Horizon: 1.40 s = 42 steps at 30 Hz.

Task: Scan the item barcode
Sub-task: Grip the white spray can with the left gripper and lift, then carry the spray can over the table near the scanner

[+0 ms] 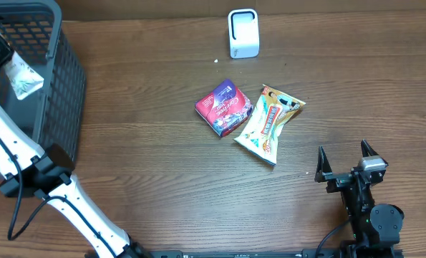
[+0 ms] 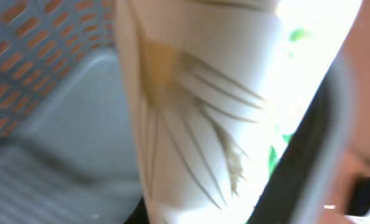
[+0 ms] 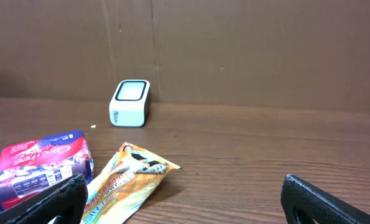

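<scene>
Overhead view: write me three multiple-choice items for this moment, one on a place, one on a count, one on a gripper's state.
1. Where does the white scanner stand?
A. in the basket
B. at the far edge of the table
C. at its near edge

2. How many packets lie on the table?
A. one
B. two
C. four

3. The left gripper is:
A. open over the table
B. shut on the scanner
C. shut on a white packet over the grey basket

Answers:
1 B: it stands beyond the red packet and the orange packet.
2 B: only those two lie there.
3 C: the clamped packet fills the left wrist view.
</scene>
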Motion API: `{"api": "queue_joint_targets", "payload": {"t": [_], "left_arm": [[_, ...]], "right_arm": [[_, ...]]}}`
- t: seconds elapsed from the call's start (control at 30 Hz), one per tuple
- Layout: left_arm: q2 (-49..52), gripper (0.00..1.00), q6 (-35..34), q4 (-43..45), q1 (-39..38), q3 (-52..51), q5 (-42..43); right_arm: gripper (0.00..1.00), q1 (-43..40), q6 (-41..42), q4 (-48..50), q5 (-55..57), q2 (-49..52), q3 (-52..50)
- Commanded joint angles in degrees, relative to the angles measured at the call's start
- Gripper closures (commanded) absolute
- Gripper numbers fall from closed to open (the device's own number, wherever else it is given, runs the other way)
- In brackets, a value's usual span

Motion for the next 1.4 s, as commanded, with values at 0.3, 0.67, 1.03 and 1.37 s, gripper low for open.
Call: {"api": "queue_joint_targets", "payload": {"t": [0.3,0.67,1.03,1.37], "left_arm": [[-5.33,0.96,-5.11,-0.57,-11.91,1.92,33.03],[-5.22,0.96,-5.07,-3.52,-34.32,1.9,15.08],[-4.9,0.96,-2.34,-3.3,-55.52,-14.75,-5.09],[-4.85,0.92,-2.54,9.25,-66.07,-38.97,-5.07]], "right_arm": [[0.0,-0.48,-0.04,0.26,0.52,-0.57,-0.59],[0.0,-0.48,-0.04,0.26,0.52,-0.57,-0.59],[0.0,-0.48,-0.04,0.26,0.52,-0.57,-0.59],[0.0,-0.48,-0.04,0.26,0.52,-0.57,-0.59]]}}
